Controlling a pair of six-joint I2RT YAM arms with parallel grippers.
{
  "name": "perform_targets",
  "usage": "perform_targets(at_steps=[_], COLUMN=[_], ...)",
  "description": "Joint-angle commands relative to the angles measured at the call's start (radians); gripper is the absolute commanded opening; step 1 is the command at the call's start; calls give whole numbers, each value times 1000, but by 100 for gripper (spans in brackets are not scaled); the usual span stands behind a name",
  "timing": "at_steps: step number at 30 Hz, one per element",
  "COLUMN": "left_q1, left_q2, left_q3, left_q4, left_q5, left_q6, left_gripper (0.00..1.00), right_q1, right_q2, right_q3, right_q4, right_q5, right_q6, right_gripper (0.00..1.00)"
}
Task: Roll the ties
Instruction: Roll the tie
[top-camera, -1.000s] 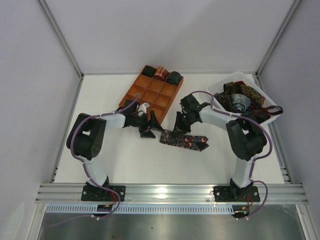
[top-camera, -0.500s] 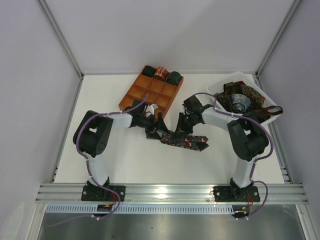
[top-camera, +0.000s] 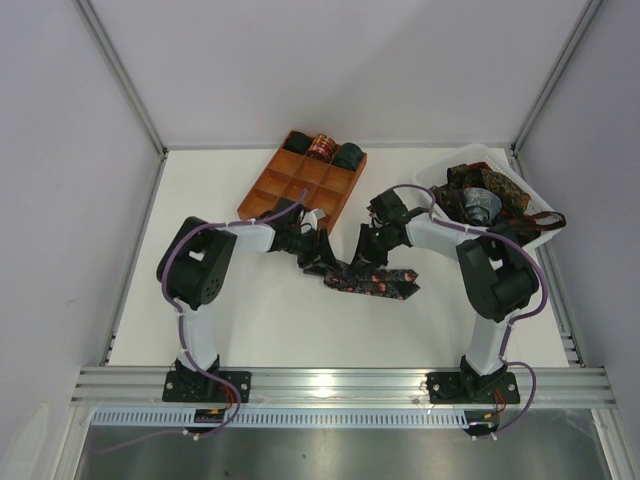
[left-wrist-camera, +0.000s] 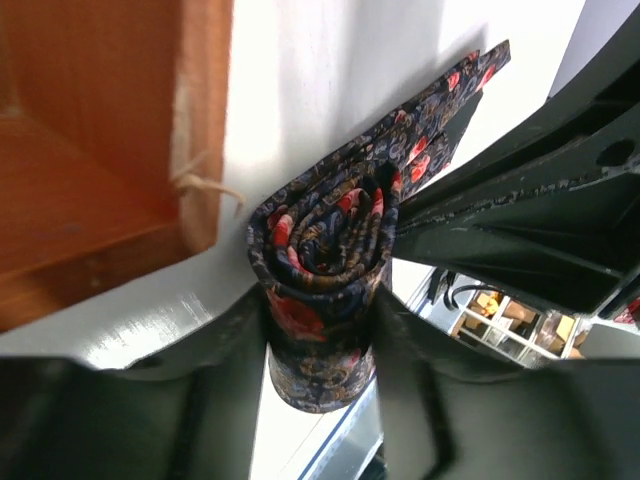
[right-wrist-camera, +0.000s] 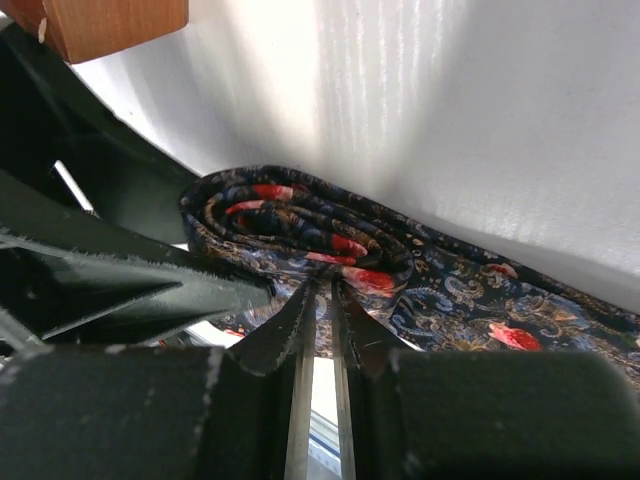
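A dark tie (top-camera: 372, 282) with red paisley print lies mid-table, its left end wound into a coil (left-wrist-camera: 325, 250) and its tail flat toward the right (right-wrist-camera: 480, 300). My left gripper (left-wrist-camera: 322, 310) is closing on the coil, one finger (left-wrist-camera: 235, 340) on each side. My right gripper (right-wrist-camera: 322, 285) faces it from the other side, nearly shut, its tips pinching a layer at the coil's (right-wrist-camera: 290, 215) edge. From above, the left gripper (top-camera: 322, 258) and right gripper (top-camera: 362, 258) meet at the tie's left end.
The orange-brown gridded tray (top-camera: 275, 185) stands just behind the grippers, with three rolled ties (top-camera: 321, 148) in its far row. Its corner (left-wrist-camera: 100, 150) is close beside the coil. A white bin (top-camera: 440, 180) at the back right holds several loose ties (top-camera: 490, 195).
My left gripper has moved right to the coil and is closing from wide open onto it. The right gripper has stayed at the coil, hardly moving.
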Motion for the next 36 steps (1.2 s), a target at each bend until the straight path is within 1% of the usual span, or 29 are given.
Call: perform_targets(at_steps=[1, 2, 4, 5, 7, 8, 10, 16, 17, 18, 21, 23, 24, 28, 32, 36], left_q1=[-9, -11, -12, -14, -17, -21, -29, -69, -86, -93, -138, -155, -166, -219, -264, -273], left_q2=[-7, -12, -24, -35, -40, -46, -49, -41, -37, -27, -15, -6, 2, 35, 66, 86], left_q3=[45, 55, 62, 73, 90, 107, 130, 246, 289, 309, 386, 410, 424, 490, 550, 581], left_q4=[-12, -35, -51, -70, -103, -135, -178, -375, -440, -468, -550, -569, -583, -638, -695, -721], left_q5=[-22, -32, -68, -77, -101, -121, -147, -288, -311, -359, -439, -450, -462, -508, -575, -598], left_q6=[15, 19, 25, 27, 42, 48, 65, 132, 139, 142, 133, 125, 120, 116, 114, 90], left_gripper=[42, 34, 27, 19, 12, 5, 0, 0, 0, 0, 0, 0, 0, 0, 0, 0], right_q1=[-10, -10, -10, -11, -16, -17, -28, -68, -70, -70, -67, -65, -65, -63, -62, -56], right_q2=[-46, -48, -58, -61, -71, -75, -92, -107, -109, -107, -97, -91, -86, -72, -69, -49], right_q3=[19, 19, 17, 16, 16, 16, 16, -6, -13, -21, -43, -50, -52, -55, -63, -75], right_q4=[-7, -16, -22, -30, -50, -57, -79, -97, -91, -85, -45, -28, -21, 19, 42, 45], right_q5=[-8, -5, 2, 4, 6, 9, 33, 67, 61, 55, 12, -1, -7, -48, -71, -91], right_q6=[-25, -25, -27, -27, -28, -30, -39, -59, -60, -59, -28, -16, -10, 21, 39, 44], right_gripper=[17, 17, 17, 17, 17, 17, 17, 16, 15, 15, 15, 14, 11, 6, 5, 5])
